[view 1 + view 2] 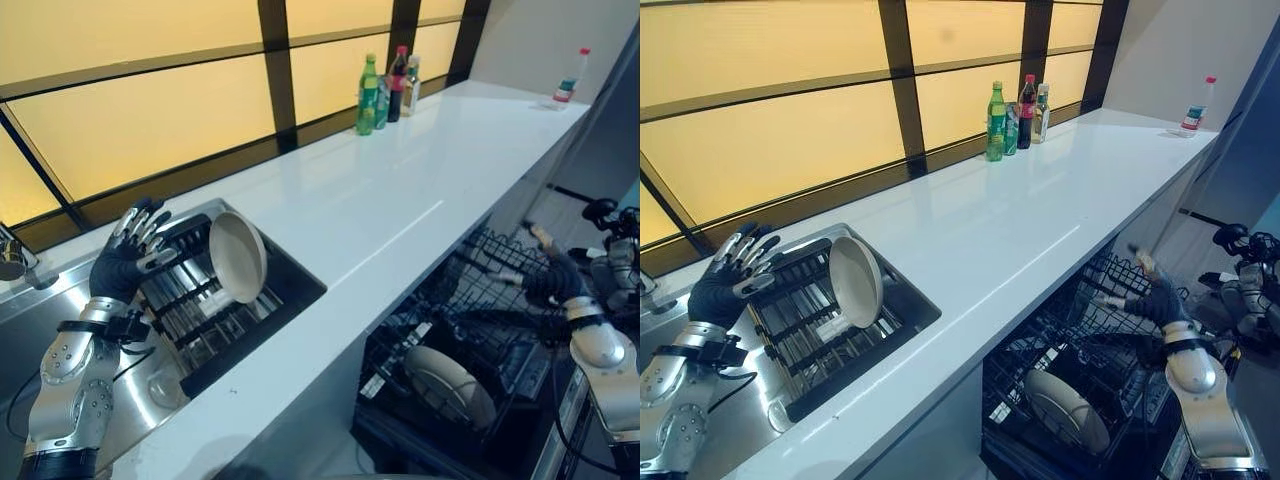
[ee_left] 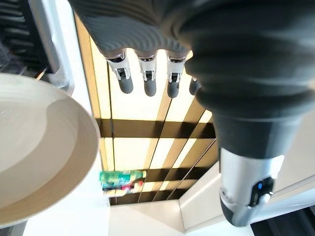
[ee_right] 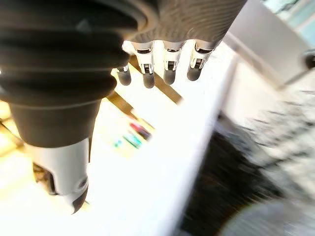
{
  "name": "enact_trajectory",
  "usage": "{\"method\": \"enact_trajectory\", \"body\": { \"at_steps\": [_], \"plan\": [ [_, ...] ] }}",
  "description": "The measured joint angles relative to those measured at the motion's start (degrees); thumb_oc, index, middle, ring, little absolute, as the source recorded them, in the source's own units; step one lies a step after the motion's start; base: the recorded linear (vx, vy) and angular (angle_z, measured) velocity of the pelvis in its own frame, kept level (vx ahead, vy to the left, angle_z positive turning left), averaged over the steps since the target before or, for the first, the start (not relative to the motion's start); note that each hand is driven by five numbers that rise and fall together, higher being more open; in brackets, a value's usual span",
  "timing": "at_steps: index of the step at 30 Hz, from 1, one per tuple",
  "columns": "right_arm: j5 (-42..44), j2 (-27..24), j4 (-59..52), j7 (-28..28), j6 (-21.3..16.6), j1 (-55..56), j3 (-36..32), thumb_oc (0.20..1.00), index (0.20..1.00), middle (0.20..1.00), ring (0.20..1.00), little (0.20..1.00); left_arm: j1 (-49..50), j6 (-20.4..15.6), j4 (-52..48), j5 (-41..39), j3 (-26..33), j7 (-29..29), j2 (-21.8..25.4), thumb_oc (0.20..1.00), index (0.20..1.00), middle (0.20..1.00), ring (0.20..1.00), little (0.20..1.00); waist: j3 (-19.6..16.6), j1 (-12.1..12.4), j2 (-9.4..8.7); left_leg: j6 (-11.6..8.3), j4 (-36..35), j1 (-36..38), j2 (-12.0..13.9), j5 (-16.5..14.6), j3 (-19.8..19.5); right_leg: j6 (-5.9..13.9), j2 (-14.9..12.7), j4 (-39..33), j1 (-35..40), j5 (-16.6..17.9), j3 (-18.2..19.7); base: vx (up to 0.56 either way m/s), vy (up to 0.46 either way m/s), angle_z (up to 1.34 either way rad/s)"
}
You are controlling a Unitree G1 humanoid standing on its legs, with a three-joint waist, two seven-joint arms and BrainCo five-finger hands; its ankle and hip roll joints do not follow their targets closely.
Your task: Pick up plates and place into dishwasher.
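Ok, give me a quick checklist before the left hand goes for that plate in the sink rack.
1. Left hand free and open: ok, fingers spread, holding nothing.
2. Plate reachable: ok, it stands on edge in the sink rack just beside the left hand, not yet touched.
3. Right hand out of the way: ok, open above the dishwasher rack, holding nothing.
4. Dishwasher rack pulled out: ok, under the white counter.
5. Free slot in it: cannot tell; one plate already stands there.
6. Bottles: ok, far back by the window.
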Motion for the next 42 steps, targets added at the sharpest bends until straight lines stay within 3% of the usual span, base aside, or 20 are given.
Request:
{"method": "enact_trajectory", "body": {
  "at_steps": [5, 8, 9, 10, 11, 12, 13, 14, 18, 19, 25, 30, 34, 39, 42],
  "plan": [
    [2.00, -0.01, -1.40, -2.06, -3.53, -0.83, 0.05, 1.000, 1.000, 1.000, 1.000, 1.000, 0.03, -1.60, 0.01, 3.79, 0.08, 2.67, -0.62, 1.000, 1.000, 1.000, 1.000, 1.000, 0.03, 0.73, 0.39, -0.32, 3.55, -1.46, -0.82, -0.71, -1.54, -0.34, -0.44, 0.40, -0.56, -0.25, 0.77, -0.04, -0.031, 0.01],
    [2.12, 0.22, -1.45, -2.14, -3.72, -1.56, 0.59, 1.000, 1.000, 1.000, 1.000, 1.000, 0.89, -3.61, 0.94, 10.03, 0.10, 4.60, -1.85, 1.000, 1.000, 1.000, 1.000, 1.000, 1.18, 2.90, -0.22, -0.28, 8.86, -3.74, -3.01, -0.70, -7.98, -0.90, -1.65, 0.36, -1.37, 0.11, 4.06, 0.02, 0.068, -0.34],
    [2.26, 0.02, -1.46, -2.25, -3.80, -1.83, 0.92, 1.000, 1.000, 1.000, 1.000, 1.000, 1.77, -4.22, 1.12, 12.31, 0.12, 5.75, -1.87, 1.000, 1.000, 1.000, 1.000, 1.000, 1.69, 3.20, -0.84, 1.45, 9.99, -4.57, -3.90, -1.20, -9.48, -0.84, -2.08, 0.11, -1.81, 0.08, 4.87, 0.06, 0.054, -0.63],
    [2.64, -0.11, -1.57, -2.42, -3.97, -2.40, 0.94, 1.000, 1.000, 1.000, 1.000, 1.000, 2.94, -5.27, 1.07, 14.25, 0.28, 6.94, -1.79, 1.000, 1.000, 1.000, 1.000, 1.000, 1.07, 3.72, 0.19, 4.00, 8.34, -5.30, -3.96, -2.11, -10.80, -0.54, -1.93, -0.13, -3.19, -0.13, 5.05, 0.03, 0.088, -0.76],
    [3.26, -0.33, -1.34, -2.91, -4.31, -3.92, 0.97, 1.000, 1.000, 1.000, 1.000, 1.000, 3.28, -6.27, 1.39, 18.19, 0.95, 8.99, -1.86, 1.000, 1.000, 1.000, 1.000, 1.000, 0.94, 5.38, 3.34, 2.35, 6.47, -6.15, -1.03, -3.23, -9.03, 0.02, 0.08, 4.96, -6.09, -0.84, 4.14, 0.01, 0.122, -0.78],
    [3.88, -0.18, -1.10, -3.17, -4.24, -4.17, 1.47, 1.000, 1.000, 1.000, 1.000, 1.000, 3.46, -6.59, 1.76, 22.02, 1.02, 11.40, -0.88, 1.000, 1.000, 1.000, 1.000, 1.000, 1.57, 6.31, 4.22, 2.13, 6.25, -6.15, 0.42, -2.92, -7.26, -1.26, 0.47, 20.78, -10.48, -7.81, 3.36, 0.01, 0.129, -0.48],
    [4.49, -0.39, -1.15, -3.28, -4.24, -3.92, 1.91, 1.000, 1.000, 1.000, 1.000, 1.000, 3.50, -6.86, 2.20, 26.10, 0.94, 13.71, 2.11, 1.000, 1.000, 1.000, 1.000, 1.000, 2.05, 5.72, 2.42, 1.88, 5.82, -5.82, -0.49, -2.50, -7.55, -0.78, -0.37, 29.41, -11.19, -15.46, 2.67, 0.01, 0.137, -0.21],
    [5.01, -0.68, -1.07, -3.42, -4.34, -4.22, 2.30, 1.000, 1.000, 1.000, 1.000, 1.000, 3.33, -7.31, 3.31, 30.06, 1.07, 15.98, 5.88, 1.000, 1.000, 1.000, 1.000, 1.000, 1.92, 5.06, -0.36, 0.95, 5.36, -5.75, -2.01, -2.12, -7.79, -2.62, -1.66, 28.33, -10.51, -20.22, 2.87, 0.01, 0.130, 0.14],
    [7.54, -2.51, -0.96, -4.67, -4.50, -4.50, 2.60, 1.000, 1.000, 1.000, 1.000, 1.000, 2.63, -7.39, 9.42, 46.67, 0.34, 25.32, 14.50, 1.000, 1.000, 1.000, 1.000, 1.000, 0.84, 3.85, 0.34, 0.58, 4.81, -6.17, -0.95, -0.48, -8.96, -1.82, 0.20, 22.17, -8.14, -16.37, 2.82, 0.03, 0.133, -0.07],
    [7.83, -2.84, -1.00, -4.74, -4.62, -4.48, 2.65, 1.000, 1.000, 1.000, 1.000, 1.000, 2.28, -7.30, 10.50, 50.82, 0.21, 27.56, 16.50, 1.000, 1.000, 1.000, 1.000, 1.000, 0.68, 3.33, 0.60, -0.40, 4.57, -6.11, -1.08, -0.40, -8.69, -1.49, 0.07, 21.75, -8.38, -15.98, 3.06, 0.05, 0.121, -0.12],
    [8.93, -3.33, -0.90, -5.10, -5.23, -4.26, 4.84, 1.000, 1.000, 1.000, 1.000, 1.000, -1.46, -6.75, 13.76, 65.23, -3.48, 36.64, 24.93, 1.000, 1.000, 1.000, 1.000, 1.000, -0.71, 1.62, 0.99, 0.90, 3.15, -6.10, -2.04, 0.34, -7.22, -0.17, -0.57, 18.25, -8.00, -13.43, 3.82, 0.08, 0.092, -0.09],
    [11.38, -6.20, -0.58, -4.54, -5.57, -3.96, 4.86, 1.000, 1.000, 1.000, 1.000, 1.000, -3.64, -5.64, 15.23, 70.60, -7.52, 41.66, 25.69, 1.000, 1.000, 1.000, 1.000, 1.000, -2.35, -0.30, 2.75, 1.27, 2.39, -5.88, -2.05, 0.57, -7.06, 0.35, -0.15, 13.97, -5.94, -10.95, 3.97, 0.10, 0.075, 0.00],
    [12.45, -6.50, 1.09, -4.25, -5.55, -3.83, 4.85, 1.000, 1.000, 1.000, 1.000, 1.000, -4.21, -5.37, 15.40, 75.52, -10.48, 43.99, 25.74, 1.000, 1.000, 1.000, 1.000, 1.000, -2.48, -0.61, 2.90, 1.35, 1.48, -5.07, -1.78, 0.62, -5.85, 0.34, 0.28, 12.24, -4.93, -10.10, 4.74, 0.11, 0.069, -0.13],
    [13.35, -6.82, 1.35, -3.42, -5.55, -2.68, 4.75, 1.000, 1.000, 1.000, 1.000, 1.000, -4.25, -5.96, 15.39, 80.53, -14.79, 44.19, 26.09, 1.000, 1.000, 1.000, 1.000, 1.000, -2.42, -2.06, 2.89, 1.65, 0.96, -5.02, -2.02, 0.83, -5.31, 0.83, 0.12, 12.01, -5.19, -9.93, 5.25, 0.10, 0.086, -0.05],
    [13.45, -7.21, 1.54, -2.98, -5.56, -1.52, 4.66, 1.000, 1.000, 1.000, 1.000, 1.000, -4.49, -7.21, 15.41, 81.84, -19.05, 40.66, 28.21, 1.000, 1.000, 1.000, 1.000, 1.000, -1.72, -3.20, 2.99, 1.82, 0.93, -5.04, -2.29, 0.94, -4.78, 0.99, -0.17, 11.99, -5.31, -9.72, 5.50, 0.07, 0.094, -0.05]
  ]
}}
